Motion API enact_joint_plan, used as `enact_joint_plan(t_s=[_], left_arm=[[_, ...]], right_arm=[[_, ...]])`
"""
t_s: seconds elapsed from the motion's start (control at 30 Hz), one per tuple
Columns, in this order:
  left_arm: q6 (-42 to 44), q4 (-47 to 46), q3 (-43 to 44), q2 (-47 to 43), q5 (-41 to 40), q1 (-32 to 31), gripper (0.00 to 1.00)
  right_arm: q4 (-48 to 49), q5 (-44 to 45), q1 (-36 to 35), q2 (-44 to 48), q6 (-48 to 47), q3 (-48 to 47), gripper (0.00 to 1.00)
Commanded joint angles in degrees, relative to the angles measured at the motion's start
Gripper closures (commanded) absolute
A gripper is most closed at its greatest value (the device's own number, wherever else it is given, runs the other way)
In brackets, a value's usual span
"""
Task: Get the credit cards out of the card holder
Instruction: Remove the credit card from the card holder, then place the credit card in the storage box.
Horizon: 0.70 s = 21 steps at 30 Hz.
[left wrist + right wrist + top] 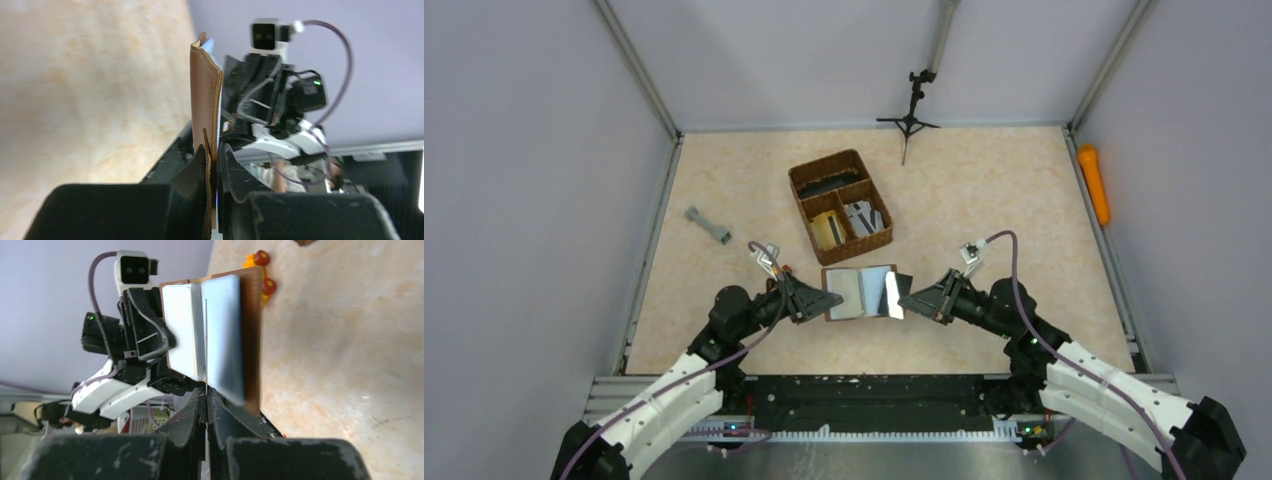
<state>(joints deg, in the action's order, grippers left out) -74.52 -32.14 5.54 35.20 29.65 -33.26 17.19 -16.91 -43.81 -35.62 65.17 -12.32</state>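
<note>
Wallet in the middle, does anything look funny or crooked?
Yes. One shiny card sticks out crooked from the open wallet's right half, pinched by the right claw; the left claw holds the other side.

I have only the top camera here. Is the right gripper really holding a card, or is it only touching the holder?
Observer: The right wrist view shows it. The right gripper is shut on one thin credit card, which is seen edge-on there.
Operator: And the left one, what does it grip?
Observer: In the left wrist view, the left gripper pinches the brown leather edge of the card holder.
</note>
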Motion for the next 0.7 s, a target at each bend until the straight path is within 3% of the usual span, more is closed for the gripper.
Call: enact_joint_plan(t_s=[0.0, 0.13, 0.3, 0.4, 0.5, 0.67], left_arm=[[10.18, 26.03, 5.84, -4.41, -5.82, 1.53, 1.00], [14.27, 34.05, 8.19, -4.56, -7.41, 1.62, 1.00], [17.48, 36.89, 8.64, -4.12, -7.96, 1.64, 1.00], [18.58, 37.10, 8.47, -3.12, -7.67, 1.66, 1.00], [19.74, 36.49, 8.14, -2.24, -6.94, 1.65, 1.00], [21.48, 35.24, 7.19, -0.72, -6.29, 1.66, 1.00]], right_arm=[[-7.48, 7.50, 0.86, 2.40, 1.03, -0.81, 1.00], [-12.89, 15.97, 0.83, 0.70, 4.50, -6.85, 1.00], [-14.40, 24.91, 0.86, -7.46, 10.37, -15.19, 1.00], [-8.56, 29.15, 0.83, -13.16, 15.10, -16.84, 1.00], [5.31, 32.31, 0.83, -20.21, 20.64, -16.70, 1.00], [12.68, 36.06, 0.53, -35.93, 19.30, -26.68, 1.00]])
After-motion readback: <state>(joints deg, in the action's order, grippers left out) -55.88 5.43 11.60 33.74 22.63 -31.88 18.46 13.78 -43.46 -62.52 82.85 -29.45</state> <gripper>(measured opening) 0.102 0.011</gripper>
